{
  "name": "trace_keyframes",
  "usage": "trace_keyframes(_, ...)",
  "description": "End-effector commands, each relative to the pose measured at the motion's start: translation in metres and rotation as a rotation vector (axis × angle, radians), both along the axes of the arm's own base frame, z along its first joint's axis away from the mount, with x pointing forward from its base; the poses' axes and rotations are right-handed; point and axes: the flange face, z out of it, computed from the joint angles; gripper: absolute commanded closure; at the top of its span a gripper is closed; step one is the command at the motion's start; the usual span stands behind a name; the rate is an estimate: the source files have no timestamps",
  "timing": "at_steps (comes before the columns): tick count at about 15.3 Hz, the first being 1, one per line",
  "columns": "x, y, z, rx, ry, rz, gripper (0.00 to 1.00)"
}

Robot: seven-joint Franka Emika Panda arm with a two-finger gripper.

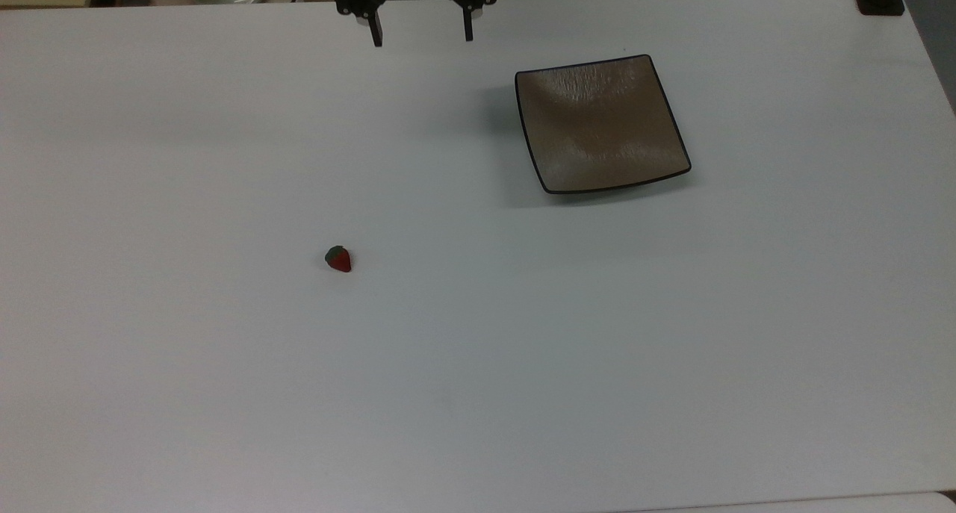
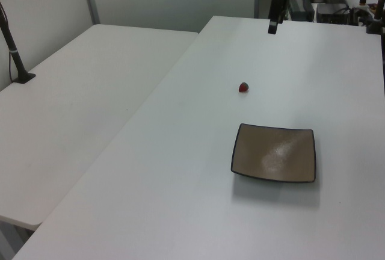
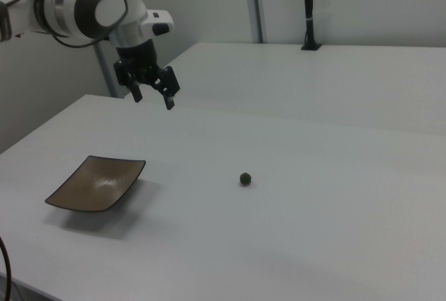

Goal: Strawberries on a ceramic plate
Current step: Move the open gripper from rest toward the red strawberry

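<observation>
Red strawberry (image 1: pixel 338 260) beside spread pincer (image 3: pixel 152 99)

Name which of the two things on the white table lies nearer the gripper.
The ceramic plate: it sits just to the top view's right of the open gripper, while the strawberry lies much farther down the table.

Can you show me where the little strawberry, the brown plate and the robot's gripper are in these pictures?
strawberry (image 1: pixel 338 260), top view, on its red body.
ceramic plate (image 1: pixel 602 123), top view, on its bare middle.
gripper (image 1: pixel 420 36), top view, midway between its two open fingertips.
</observation>
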Motion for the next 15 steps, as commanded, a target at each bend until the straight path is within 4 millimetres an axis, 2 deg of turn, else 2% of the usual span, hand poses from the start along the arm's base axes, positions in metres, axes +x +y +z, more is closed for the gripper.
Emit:
trace_keyframes(1,0.018,-0.009,-0.013,0.010,-0.048,-0.028,0.00)
trace_keyframes(7,0.033,-0.043,-0.034,-0.041,-0.095,0.168,0.00)
trace_keyframes(11,0.042,-0.052,-0.051,-0.051,-0.111,0.176,0.00)
trace_keyframes(15,0.052,-0.061,-0.076,-0.062,-0.115,0.188,0.00)
